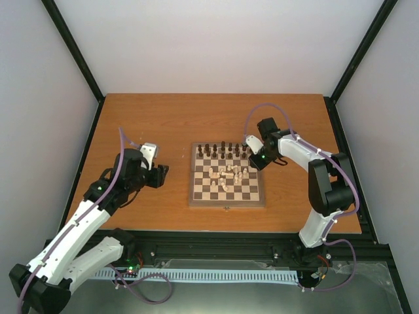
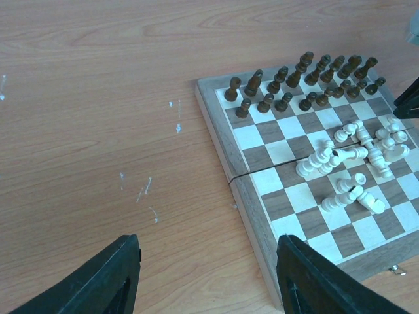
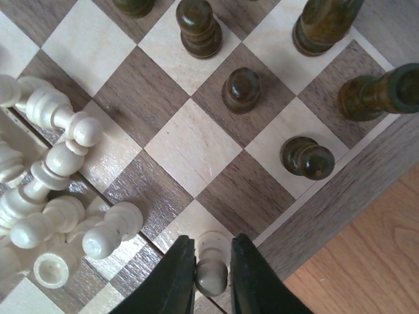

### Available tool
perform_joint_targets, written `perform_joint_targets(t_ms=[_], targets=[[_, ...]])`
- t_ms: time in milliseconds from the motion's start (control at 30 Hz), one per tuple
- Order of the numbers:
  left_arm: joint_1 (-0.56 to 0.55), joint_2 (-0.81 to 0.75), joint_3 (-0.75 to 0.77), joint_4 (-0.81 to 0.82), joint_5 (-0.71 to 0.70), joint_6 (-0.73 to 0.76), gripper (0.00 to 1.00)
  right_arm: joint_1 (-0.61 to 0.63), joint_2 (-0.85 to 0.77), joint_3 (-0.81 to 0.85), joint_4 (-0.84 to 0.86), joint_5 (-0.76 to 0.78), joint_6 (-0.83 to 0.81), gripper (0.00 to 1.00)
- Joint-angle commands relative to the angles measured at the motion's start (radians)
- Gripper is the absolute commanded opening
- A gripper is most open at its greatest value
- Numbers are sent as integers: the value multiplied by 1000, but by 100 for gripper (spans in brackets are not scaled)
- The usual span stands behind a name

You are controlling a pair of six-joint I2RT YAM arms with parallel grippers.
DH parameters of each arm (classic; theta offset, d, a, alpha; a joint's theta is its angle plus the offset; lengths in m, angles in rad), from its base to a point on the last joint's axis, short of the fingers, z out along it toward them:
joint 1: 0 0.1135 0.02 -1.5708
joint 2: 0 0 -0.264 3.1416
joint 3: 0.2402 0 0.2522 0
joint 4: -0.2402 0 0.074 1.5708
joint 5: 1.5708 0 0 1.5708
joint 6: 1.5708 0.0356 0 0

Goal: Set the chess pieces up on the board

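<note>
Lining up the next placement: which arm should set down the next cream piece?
Right: the right tool grips a cream piece at the right edge of the board; the left tool hangs open and empty beside it.

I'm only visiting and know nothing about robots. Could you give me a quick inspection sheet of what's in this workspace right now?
Surface: wooden table, flat, with faint pale scuff marks.
Job's things: board lying open; dark pieces standing in two rows along its far edge; cream pieces mostly toppled in a heap mid-board.
Clutter: nothing seen.
Grippers: left gripper open over bare table left of the board; right gripper closed around one cream piece near the board's right edge.
Cables: purple cables run along both arms, clear of the board.
Surroundings: white walls and black frame.
</note>
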Motion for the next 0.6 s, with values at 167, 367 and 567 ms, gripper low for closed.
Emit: perform_joint_targets(t_ms=[167,367,567], targets=[[3,22,32,8,89,20,60,8,-17,-9,-25,-11,-8,6],[3,22,29,11,105,21,60,7,-147,-50,-85,-46,-44,5],[3,26,27,12,118,19,60,20,-249,-126,-105,-69,-68,5]])
